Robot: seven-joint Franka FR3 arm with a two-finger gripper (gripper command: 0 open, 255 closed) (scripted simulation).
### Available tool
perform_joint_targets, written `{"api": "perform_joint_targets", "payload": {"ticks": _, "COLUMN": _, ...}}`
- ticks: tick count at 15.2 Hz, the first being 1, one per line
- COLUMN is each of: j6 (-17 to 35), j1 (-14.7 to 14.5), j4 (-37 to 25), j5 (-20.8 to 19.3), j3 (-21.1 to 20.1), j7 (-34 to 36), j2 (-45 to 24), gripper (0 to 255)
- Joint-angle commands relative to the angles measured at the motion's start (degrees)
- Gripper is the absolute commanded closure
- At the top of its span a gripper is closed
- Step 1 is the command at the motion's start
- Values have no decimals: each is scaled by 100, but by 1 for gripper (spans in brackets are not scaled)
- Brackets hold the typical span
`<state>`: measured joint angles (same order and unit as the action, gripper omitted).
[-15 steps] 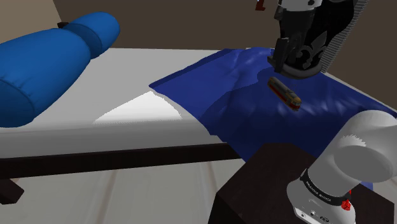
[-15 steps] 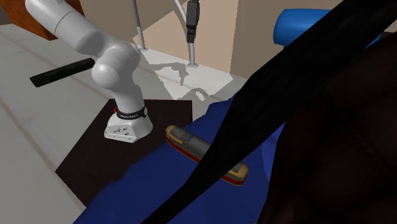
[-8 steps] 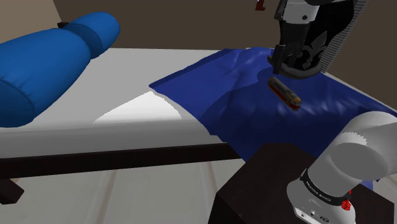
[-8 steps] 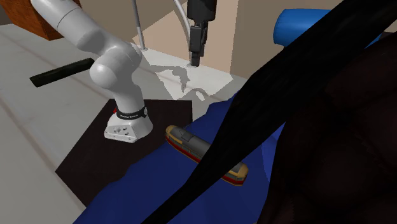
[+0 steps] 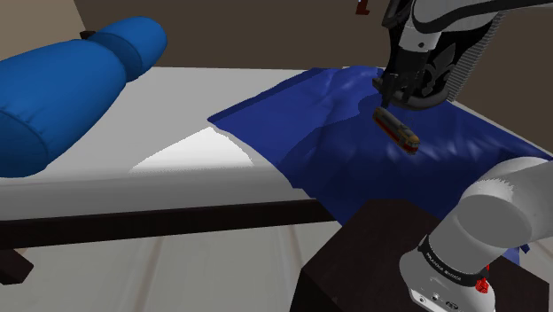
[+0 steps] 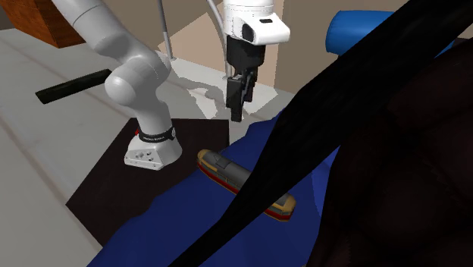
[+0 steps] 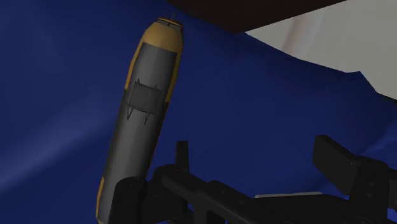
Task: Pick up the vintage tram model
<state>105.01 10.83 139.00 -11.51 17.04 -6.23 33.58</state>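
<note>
The tram model (image 5: 396, 131) lies on a blue blanket (image 5: 328, 155) spread over a white bed (image 5: 177, 133), below a tan wall (image 5: 266, 35). The gripper (image 6: 236, 112) hangs above it with its fingers apart, grasping nothing.

Tram model (image 5: 396, 130) on blanket (image 5: 330, 152)

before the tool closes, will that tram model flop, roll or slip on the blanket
Probably stiff: the tram model reads as one long, hard body, so no flop. Its boxy sides suggest it won't roll, though the rounded roof may be slippery. The rumpled blue blanket beneath looks soft; a push might bunch it.
</note>
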Motion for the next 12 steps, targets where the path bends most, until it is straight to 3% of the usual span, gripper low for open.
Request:
{"api": "perform_joint_targets", "payload": {"ticks": 1, "j6": 251, "j1": 83, "j4": -48, "j5": 17, "j3": 235, "j7": -79, "j2": -236, "gripper": 0}}
{"api": "perform_joint_targets", "payload": {"ticks": 9, "j6": 1317, "j1": 280, "j4": -380, "j5": 430, "j3": 1281, "j7": -644, "j2": -1492, "gripper": 0}}
{"api": "perform_joint_targets", "payload": {"ticks": 12, "j6": 1507, "j1": 280, "j4": -290, "j5": 468, "j3": 1336, "j7": -689, "j2": -1597, "gripper": 0}}
